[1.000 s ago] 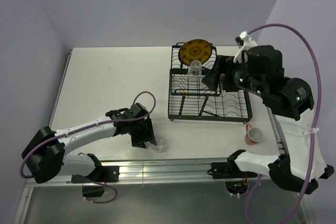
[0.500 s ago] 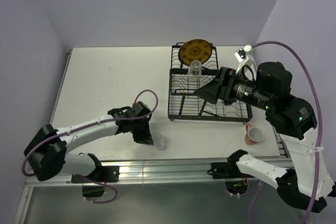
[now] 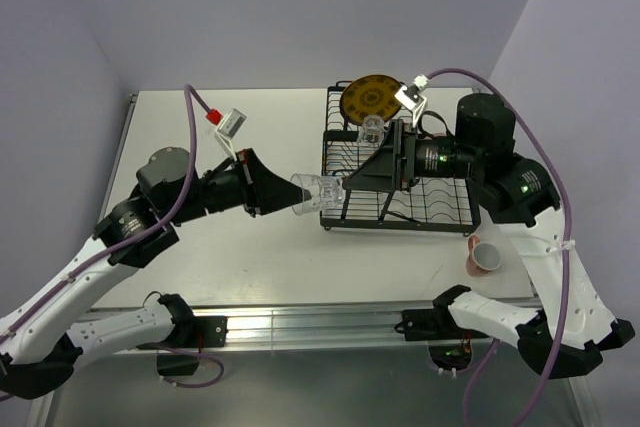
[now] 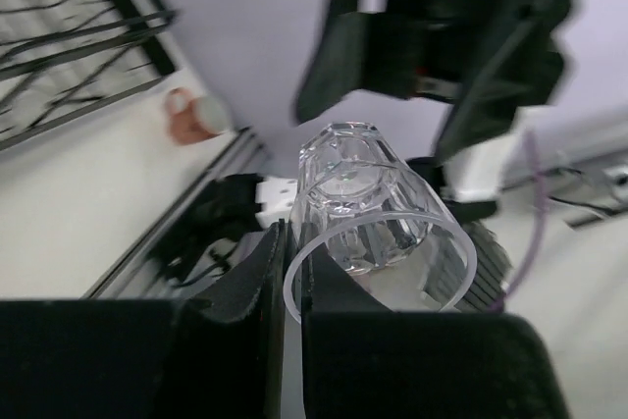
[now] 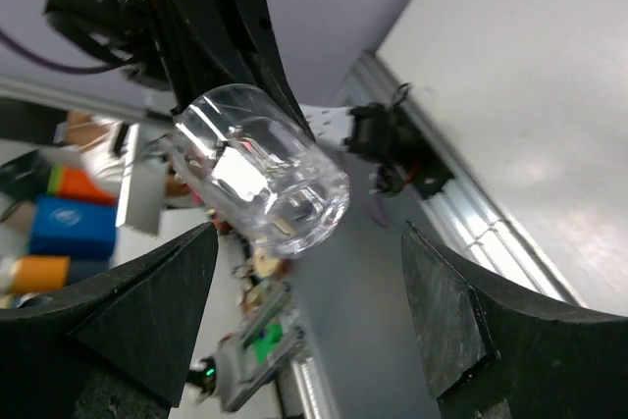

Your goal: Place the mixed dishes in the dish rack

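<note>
My left gripper (image 3: 291, 192) is shut on the rim of a clear glass tumbler (image 3: 318, 193), which it holds in the air on its side just left of the black wire dish rack (image 3: 440, 209). In the left wrist view one finger (image 4: 245, 277) lies outside the tumbler (image 4: 365, 198) and the other inside it. My right gripper (image 3: 352, 181) stands open, facing the tumbler's base from the rack side; the tumbler (image 5: 257, 168) hangs just beyond its fingertips (image 5: 137, 316). A yellow-orange plate (image 3: 371, 97) stands upright in the rack, and a second tumbler (image 3: 373, 129) sits below it.
A small pinkish mug (image 3: 486, 256) lies on the table right of the rack's front corner, close to the right arm's base. The metal rail (image 3: 300, 325) runs along the near table edge. Walls close in at the back and on both sides.
The left gripper shut on the tumbler at the near table edge and lifted it up and right toward the rack. The right gripper swung left to face it.
</note>
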### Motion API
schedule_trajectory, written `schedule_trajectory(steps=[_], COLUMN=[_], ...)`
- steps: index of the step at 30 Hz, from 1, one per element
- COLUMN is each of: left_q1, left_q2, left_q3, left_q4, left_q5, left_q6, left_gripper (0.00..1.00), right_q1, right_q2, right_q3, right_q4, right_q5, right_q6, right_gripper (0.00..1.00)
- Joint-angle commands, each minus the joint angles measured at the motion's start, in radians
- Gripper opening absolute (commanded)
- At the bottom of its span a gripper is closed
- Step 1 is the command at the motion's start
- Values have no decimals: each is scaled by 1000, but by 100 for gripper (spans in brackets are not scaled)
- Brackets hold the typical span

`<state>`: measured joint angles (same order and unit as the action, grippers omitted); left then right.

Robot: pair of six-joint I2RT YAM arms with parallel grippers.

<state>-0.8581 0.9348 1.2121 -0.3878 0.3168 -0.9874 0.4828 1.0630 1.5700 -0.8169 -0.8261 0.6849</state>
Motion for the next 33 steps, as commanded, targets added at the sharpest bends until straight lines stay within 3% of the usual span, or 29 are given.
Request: schedule_trajectory(steps=[1,4,11,16,18,21,22,23,24,25,26,28,29,30,33], left_q1=[1,2,8,27,39,53,57,71,80,90,111,132,154,165,206], left_q2=[30,16,85,90,88,87,85,79,75,68,50,23,-17,-36,-79], left_q3=[-48,-86,-28,-23,-29,-39,-43,-49,-60,-63,-63,-65,-71,-77,-78], left_q4=[237,412,400,428,448,464,468,472,466,449,375,259,207,78,-231], left_q5=[151,173,231,257,271,291,297,304,301,292,233,138,83,-56,-302], left_q6=[-52,-106,-82,-88,-103,-112,-115,-120,-132,-135,-134,-123,-120,-128,-219], left_gripper=[0,0,0,0,0,0,0,12,33,58,99,99,99,99,99], right_q1=[-9,-7,-9,-9,-9,-9,-9,-9,-7,-9,-10,-21,-24,-26,-26], right_q2=[-64,-86,-132,-152,-153,-153,-152,-150,-150,-144,-138,-100,-81,-57,55], right_q3=[-80,-152,-271,-372,-384,-390,-387,-386,-375,-363,-344,-236,-188,-132,103], right_q4=[260,383,648,855,906,926,927,923,918,901,821,655,451,346,-26], right_q5=[-204,-243,-255,-269,-274,-266,-260,-254,-246,-231,-219,-138,-95,-44,221], right_q6=[132,205,359,528,560,571,574,571,564,552,526,377,307,169,-35], right_gripper=[82,81,80,69,61,23,0,0,0,0,0,0,0,0,0])
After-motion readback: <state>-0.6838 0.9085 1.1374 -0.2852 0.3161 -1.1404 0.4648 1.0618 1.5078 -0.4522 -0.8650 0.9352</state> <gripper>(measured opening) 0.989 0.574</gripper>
